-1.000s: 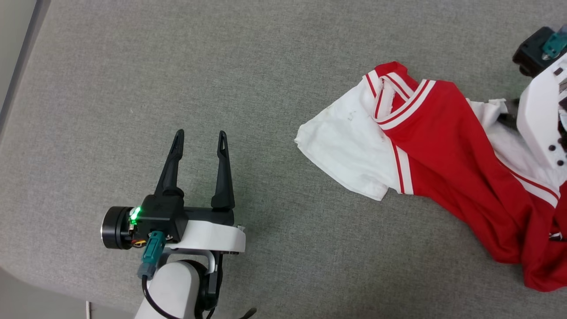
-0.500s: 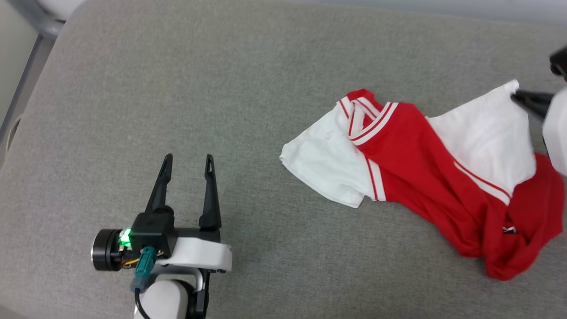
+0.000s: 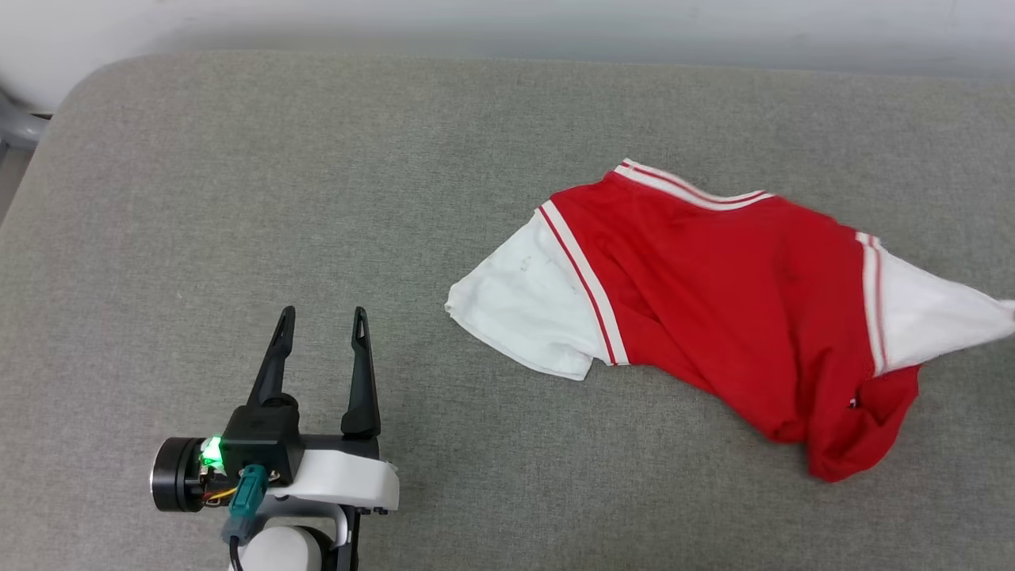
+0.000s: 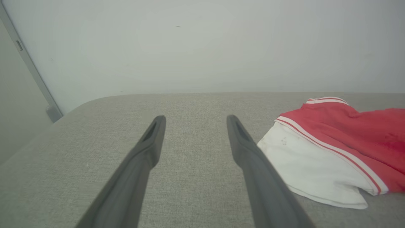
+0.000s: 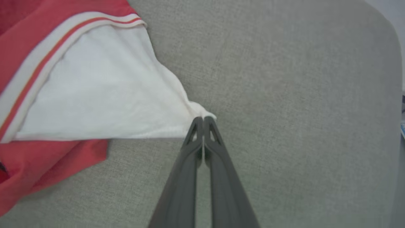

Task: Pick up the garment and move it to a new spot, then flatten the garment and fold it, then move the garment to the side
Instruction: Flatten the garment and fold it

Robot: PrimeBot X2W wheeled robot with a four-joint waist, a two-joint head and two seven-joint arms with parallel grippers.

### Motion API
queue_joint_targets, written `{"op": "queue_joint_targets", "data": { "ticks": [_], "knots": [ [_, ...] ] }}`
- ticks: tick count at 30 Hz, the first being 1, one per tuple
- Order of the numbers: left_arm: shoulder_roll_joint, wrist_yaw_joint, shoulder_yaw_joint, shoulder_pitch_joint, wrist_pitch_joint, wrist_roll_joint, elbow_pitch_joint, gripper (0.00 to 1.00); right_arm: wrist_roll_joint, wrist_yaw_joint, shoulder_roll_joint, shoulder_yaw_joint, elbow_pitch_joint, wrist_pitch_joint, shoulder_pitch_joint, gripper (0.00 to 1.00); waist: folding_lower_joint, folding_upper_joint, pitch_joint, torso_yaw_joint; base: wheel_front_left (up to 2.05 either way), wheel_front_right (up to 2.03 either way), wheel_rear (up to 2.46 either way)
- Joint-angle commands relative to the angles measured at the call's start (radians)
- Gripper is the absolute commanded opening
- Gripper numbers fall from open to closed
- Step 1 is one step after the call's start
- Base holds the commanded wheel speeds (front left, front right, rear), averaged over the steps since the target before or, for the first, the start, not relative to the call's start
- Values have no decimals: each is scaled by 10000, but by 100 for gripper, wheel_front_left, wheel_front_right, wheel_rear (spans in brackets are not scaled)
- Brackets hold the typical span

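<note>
Garment [image 3: 714,293] lies stretched wider than before, its white sleeve corner [image 5: 190,110] pinched in the right end effector [image 5: 203,119], its other sleeve [image 3: 523,309] well right of the spread left end effector [image 3: 320,313].

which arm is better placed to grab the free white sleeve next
Left: the left hand is open and nearest that sleeve of the garment, while the right hand is shut on the tip of the opposite sleeve.
</note>
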Motion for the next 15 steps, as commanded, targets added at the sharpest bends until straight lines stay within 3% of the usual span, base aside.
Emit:
{"op": "queue_joint_targets", "data": {
  "ticks": [1,9,14,15],
  "knots": [
    [-5,-34,32,-27,-27,33,23,100,113,-10,134,-70,194,-88,223,0,1,0,34,-19,0,0,0],
    [-5,-124,-30,-174,-27,78,80,100,1101,-12,786,-259,1995,27,1530,0,1,0,281,30,0,0,0],
    [-7,-128,-2,-151,-27,102,144,100,1319,-12,1323,-292,2362,-267,1771,0,1,0,283,34,0,0,0],
    [-5,-149,39,-160,-27,143,156,100,1311,-10,1363,-356,2385,-512,1727,18,1,0,241,29,0,0,0]
  ]
}}
